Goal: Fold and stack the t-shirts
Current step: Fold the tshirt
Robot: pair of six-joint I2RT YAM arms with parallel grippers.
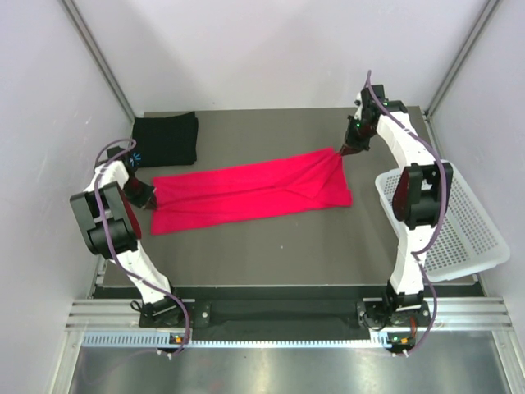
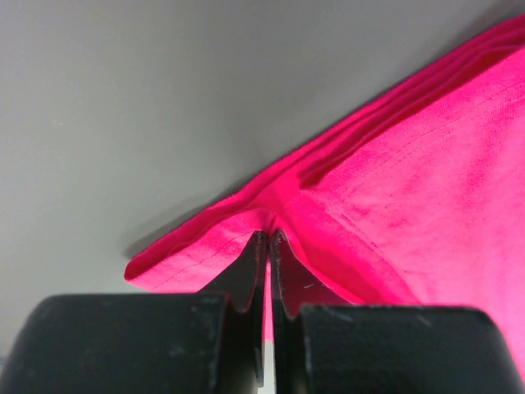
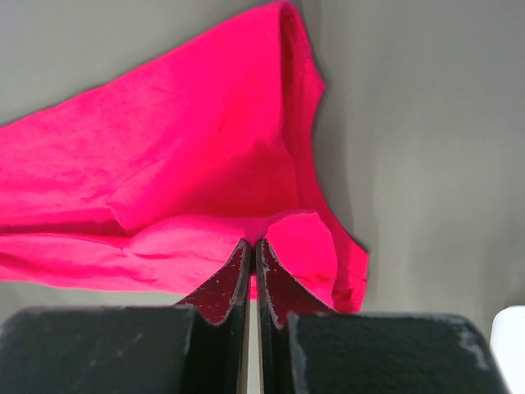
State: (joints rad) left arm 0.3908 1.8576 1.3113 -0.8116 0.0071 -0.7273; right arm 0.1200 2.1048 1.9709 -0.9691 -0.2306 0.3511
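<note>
Top external view showed the red-pink t-shirt (image 1: 246,190) stretched across the worktop (image 1: 271,246), the left gripper (image 1: 148,195) and right gripper (image 1: 340,153) each pinching one end; the black t-shirt (image 1: 166,138) lay folded at the far left corner

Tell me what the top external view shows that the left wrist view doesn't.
Only the top external: the folded black t-shirt at the far left, the white basket on the right, and the right gripper pinching the red-pink t-shirt at its far right end. Only the left wrist: the stitching on the hem by the left gripper's closed jaws. Both: the red-pink t-shirt spread across the grey table.
</note>
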